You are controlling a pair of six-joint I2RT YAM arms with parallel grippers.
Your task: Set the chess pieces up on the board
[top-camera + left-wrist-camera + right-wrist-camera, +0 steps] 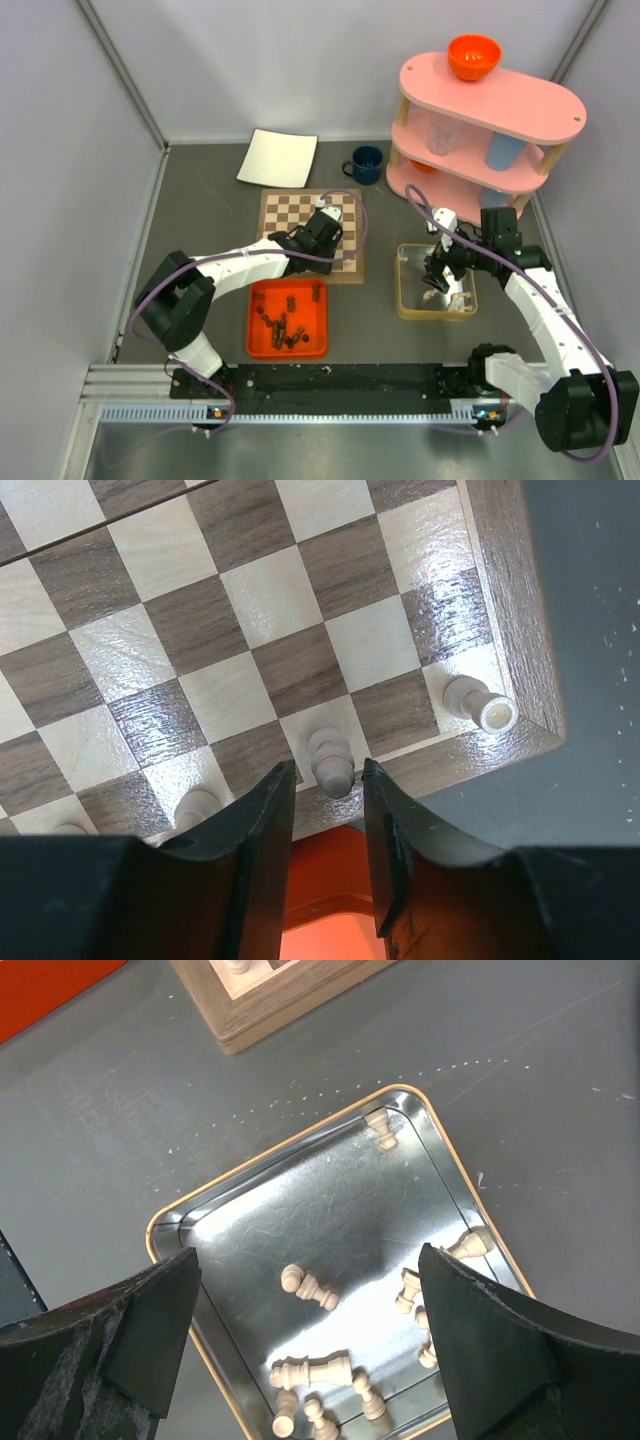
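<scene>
- Left fingers (258, 830): narrowly open, over the board (250, 600) at its edge row on the red-tray side, close to a corner.
- A pale piece (331, 760) stands upright between the two tips (a slim gap shows at one side, so it is not clamped).
- Two more pale pieces occupy the same row: one on the corner square (478, 702), one on the other side of the fingers (196, 805).
- Right fingers (150, 1330): wide open, holding nothing, above a tin tray (300, 1200) on the surface (200, 220), to the right of the board.
- The tin tray holds loose pale pieces (310, 1288), most lying on their sides.
- The red tray (255, 300) holds dark pieces (285, 325).
</scene>
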